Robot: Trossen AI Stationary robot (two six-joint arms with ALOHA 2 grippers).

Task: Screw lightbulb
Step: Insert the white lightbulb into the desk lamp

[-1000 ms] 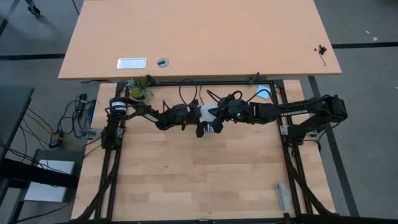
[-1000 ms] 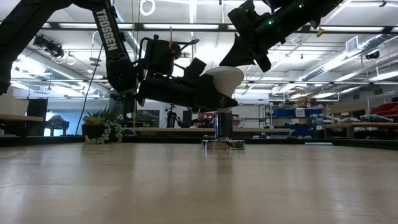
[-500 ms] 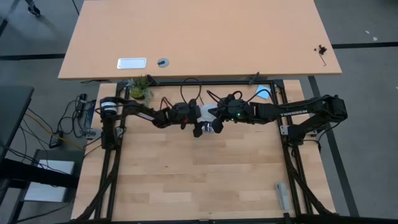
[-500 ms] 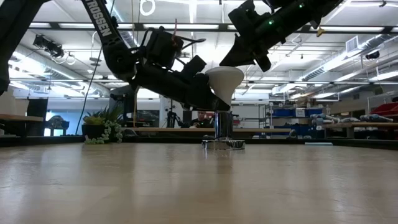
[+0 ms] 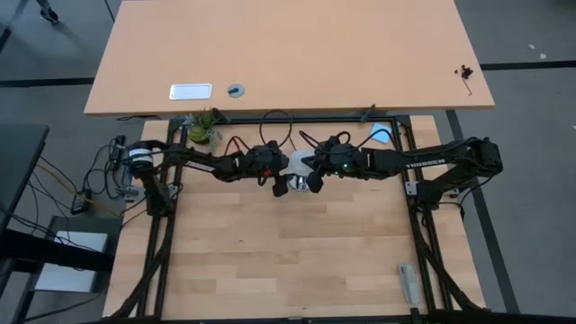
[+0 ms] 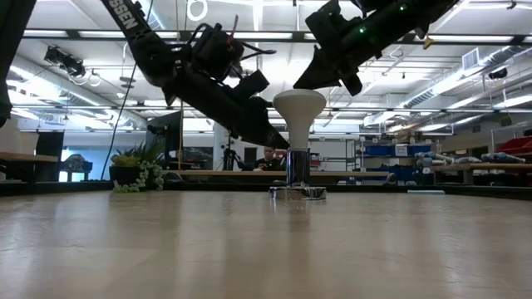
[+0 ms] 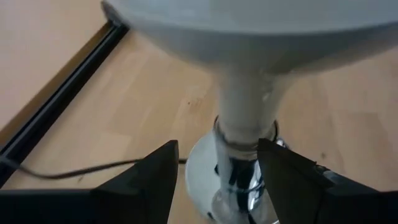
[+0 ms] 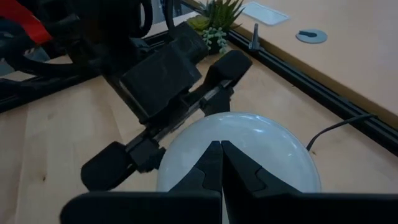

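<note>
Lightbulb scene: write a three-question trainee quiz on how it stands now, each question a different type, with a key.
1. True or false: the lightbulb stands upright in the socket.
2. The left gripper's fingers are: A) clamped on the globe, B) open on either side of the bulb's neck, C) flat on the table.
3. Fill in: the right gripper is ____ above the globe.

Key: 1 true; 2 B; 3 shut.

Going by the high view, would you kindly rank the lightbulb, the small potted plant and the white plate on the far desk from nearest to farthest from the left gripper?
From the left gripper:
1. Lightbulb, right beside it, centre.
2. Potted plant, at the table's back-left edge.
3. White plate, on the far desk, left.
</note>
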